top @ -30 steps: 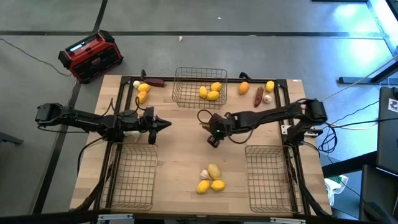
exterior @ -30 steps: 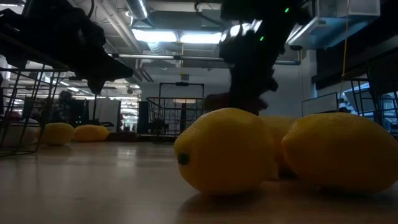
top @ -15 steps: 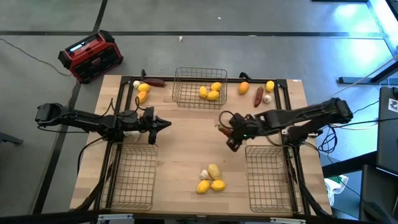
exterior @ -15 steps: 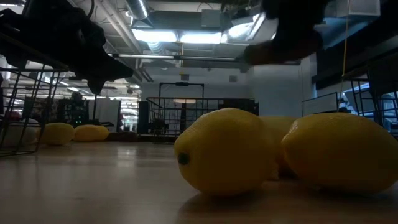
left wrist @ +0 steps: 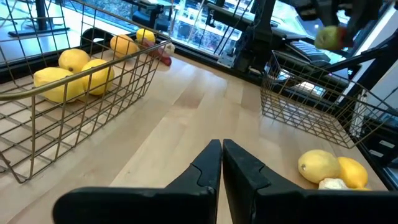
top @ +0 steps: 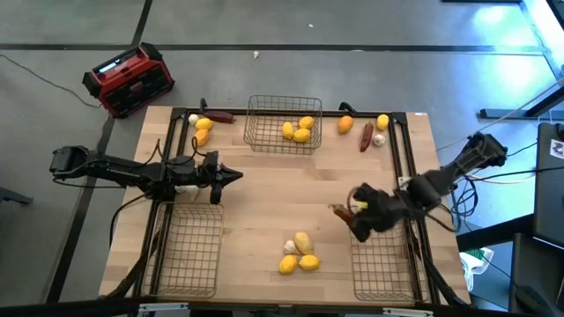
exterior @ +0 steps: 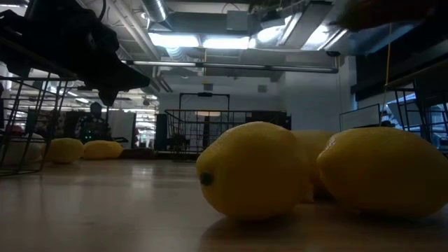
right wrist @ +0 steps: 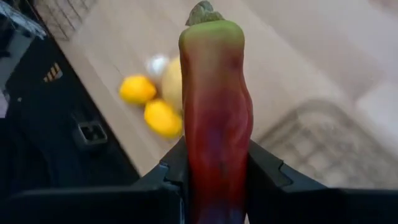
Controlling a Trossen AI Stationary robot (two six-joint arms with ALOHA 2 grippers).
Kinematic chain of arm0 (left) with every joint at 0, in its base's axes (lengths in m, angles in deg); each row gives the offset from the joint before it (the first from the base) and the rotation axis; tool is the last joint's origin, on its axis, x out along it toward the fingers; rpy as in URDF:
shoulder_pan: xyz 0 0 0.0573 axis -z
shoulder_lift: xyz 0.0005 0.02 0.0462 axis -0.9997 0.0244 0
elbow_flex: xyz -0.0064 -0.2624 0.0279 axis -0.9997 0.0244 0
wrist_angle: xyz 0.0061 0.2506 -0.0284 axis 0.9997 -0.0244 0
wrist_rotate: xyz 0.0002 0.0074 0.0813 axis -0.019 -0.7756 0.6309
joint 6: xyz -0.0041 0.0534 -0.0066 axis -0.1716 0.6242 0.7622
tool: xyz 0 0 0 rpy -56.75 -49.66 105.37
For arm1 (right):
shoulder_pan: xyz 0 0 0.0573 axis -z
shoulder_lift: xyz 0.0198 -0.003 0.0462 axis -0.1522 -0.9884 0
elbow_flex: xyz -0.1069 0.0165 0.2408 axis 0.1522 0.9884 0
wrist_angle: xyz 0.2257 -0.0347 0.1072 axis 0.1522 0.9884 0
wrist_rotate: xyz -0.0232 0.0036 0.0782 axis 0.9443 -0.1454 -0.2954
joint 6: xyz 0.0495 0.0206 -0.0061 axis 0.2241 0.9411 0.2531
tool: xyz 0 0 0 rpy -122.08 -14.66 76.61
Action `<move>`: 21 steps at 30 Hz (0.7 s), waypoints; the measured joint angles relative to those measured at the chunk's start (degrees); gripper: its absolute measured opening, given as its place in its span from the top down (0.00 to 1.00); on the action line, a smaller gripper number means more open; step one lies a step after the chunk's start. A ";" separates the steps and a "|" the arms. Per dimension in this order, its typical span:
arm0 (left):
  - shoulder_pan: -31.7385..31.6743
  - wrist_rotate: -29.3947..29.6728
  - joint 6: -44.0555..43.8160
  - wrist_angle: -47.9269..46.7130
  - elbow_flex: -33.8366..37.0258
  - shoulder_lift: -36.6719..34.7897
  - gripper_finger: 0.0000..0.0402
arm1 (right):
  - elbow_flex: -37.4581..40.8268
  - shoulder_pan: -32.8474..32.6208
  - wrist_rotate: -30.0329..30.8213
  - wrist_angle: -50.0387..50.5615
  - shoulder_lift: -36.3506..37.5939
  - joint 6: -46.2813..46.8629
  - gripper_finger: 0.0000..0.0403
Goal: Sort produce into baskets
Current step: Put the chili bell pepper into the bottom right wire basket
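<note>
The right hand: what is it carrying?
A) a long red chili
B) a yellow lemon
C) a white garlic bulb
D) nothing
A: the right wrist view shows the right hand clamped on a long red chili, its green stem pointing away from the hand.

High view: one basket (top: 283,123) top center of the surface (top: 256,202), two more at lower left (top: 187,251) and lower right (top: 381,255), fruit cluster (top: 299,253) bottom center between them, box (top: 130,79) on floor upper left.
</note>
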 joint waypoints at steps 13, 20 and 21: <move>-0.02 0.00 -0.04 0.00 0.00 0.00 0.97 | -0.04 -18.82 3.37 10.62 -4.58 31.33 0.76; -0.01 0.00 -0.04 -0.01 0.00 0.00 0.97 | -0.04 -21.55 3.16 17.10 -9.01 37.83 0.76; -0.02 0.00 -0.04 -0.02 0.00 0.00 0.97 | -0.04 -21.55 2.77 17.57 -9.77 37.98 0.75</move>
